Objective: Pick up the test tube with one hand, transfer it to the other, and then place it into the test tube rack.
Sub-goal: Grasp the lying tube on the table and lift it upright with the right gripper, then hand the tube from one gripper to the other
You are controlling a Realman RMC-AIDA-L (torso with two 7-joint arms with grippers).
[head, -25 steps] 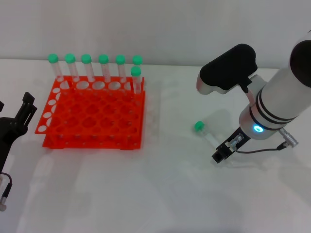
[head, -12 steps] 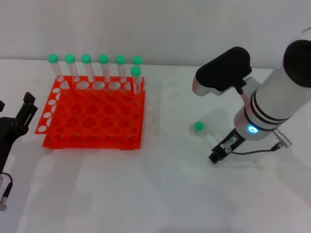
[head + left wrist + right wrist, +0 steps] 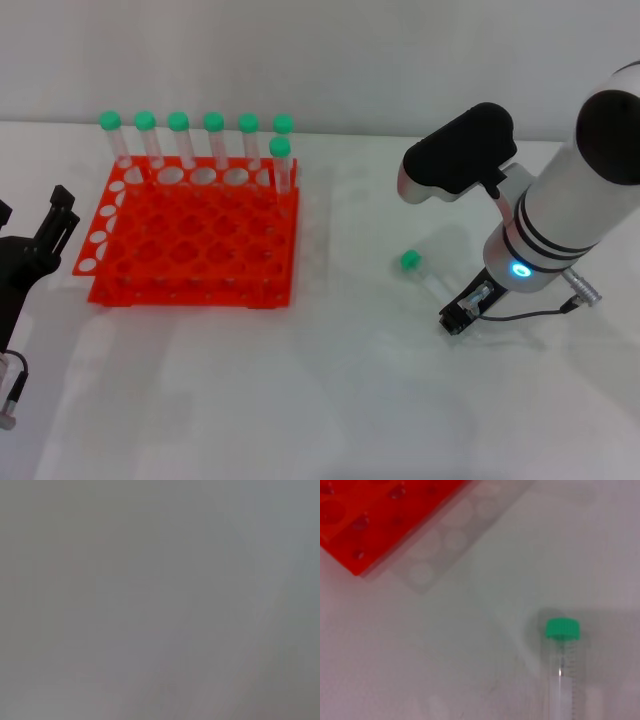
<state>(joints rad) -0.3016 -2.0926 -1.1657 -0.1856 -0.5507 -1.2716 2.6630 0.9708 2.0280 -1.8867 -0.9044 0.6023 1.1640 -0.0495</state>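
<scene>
A test tube (image 3: 424, 275) with a green cap (image 3: 409, 261) lies flat on the white table, right of the orange-red rack (image 3: 190, 245). It also shows in the right wrist view (image 3: 562, 675), cap towards the rack (image 3: 375, 515). My right gripper (image 3: 457, 318) is low over the table at the tube's tip end; the tube rests on the table. My left gripper (image 3: 35, 250) is parked at the table's left edge, open and empty. The left wrist view shows only grey blur.
Several green-capped tubes (image 3: 213, 140) stand along the rack's far row, one more (image 3: 280, 165) just in front at its right end. The right arm's white and black body (image 3: 540, 220) hangs over the table's right side.
The right arm shifted slightly, and its gripper moved a little down and narrowed its jaws near the tube's tip. The tube, the rack and the left arm have not moved.
</scene>
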